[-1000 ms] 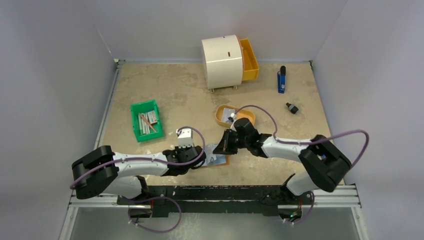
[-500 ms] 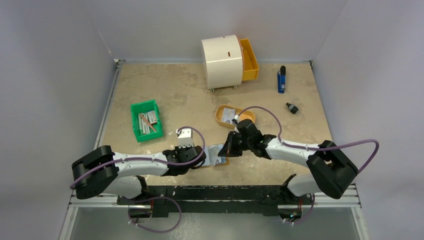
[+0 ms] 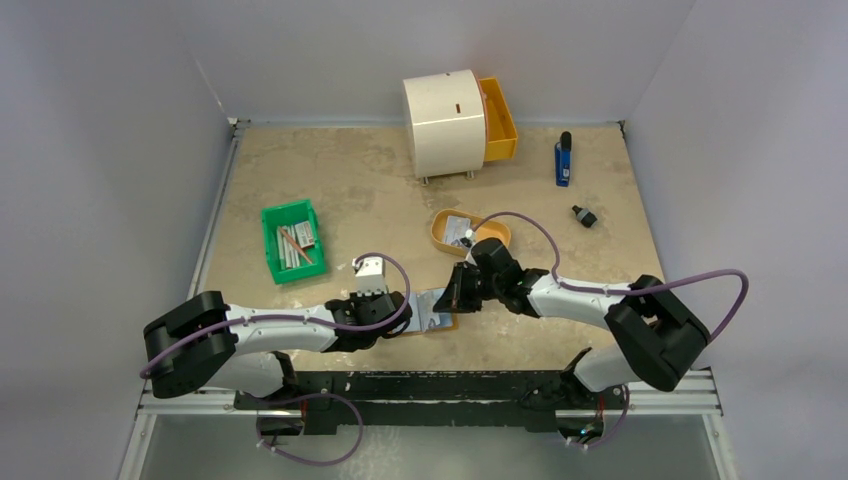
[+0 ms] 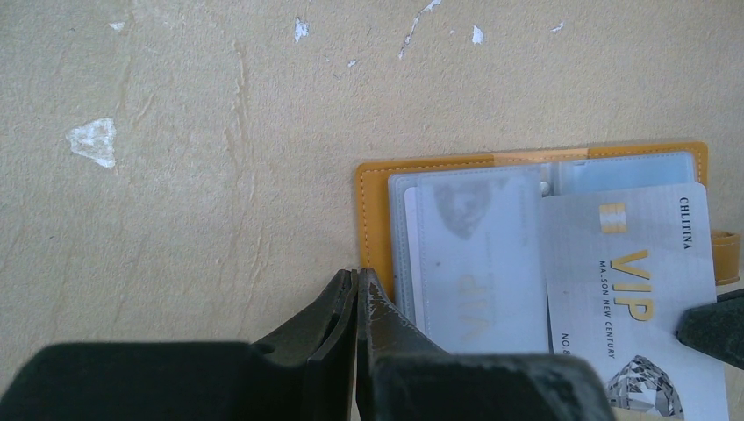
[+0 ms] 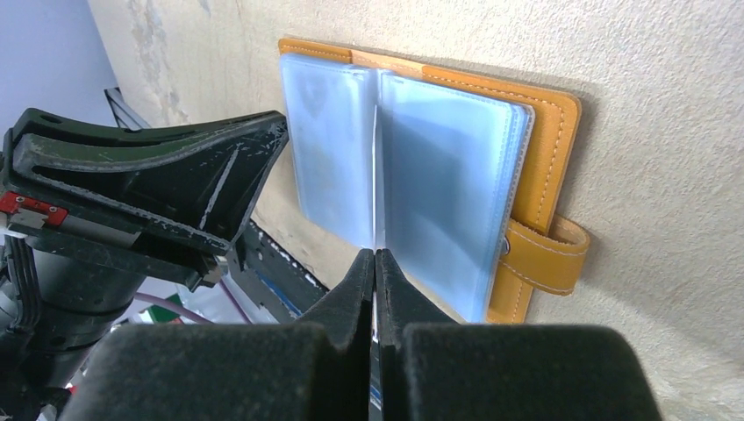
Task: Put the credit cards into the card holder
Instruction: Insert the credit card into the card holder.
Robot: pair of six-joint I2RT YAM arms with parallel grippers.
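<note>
The tan card holder [image 4: 372,219] lies open on the table, its clear sleeves [image 5: 447,193] facing up. One sleeve [image 4: 465,263] holds a pale card with faint lettering. My left gripper [image 4: 357,277] is shut, its tips resting on the holder's left border. My right gripper [image 5: 375,256] is shut on a silver VIP credit card [image 4: 627,281], which stands edge-on over the sleeves [image 5: 375,175] in the right wrist view. In the top view both grippers meet at the holder [image 3: 432,312], near the table's front edge. More cards lie in a small orange bowl [image 3: 458,228].
A green bin [image 3: 293,240] of grey bars sits to the left. A white round cabinet [image 3: 443,122] with an orange drawer [image 3: 498,118] stands at the back. A blue object [image 3: 563,160] and a small black one [image 3: 584,216] lie at the right.
My right arm has shifted a little, its elbow swinging out and back, and the held card sits slightly lower over the holder. The left arm has not moved.
</note>
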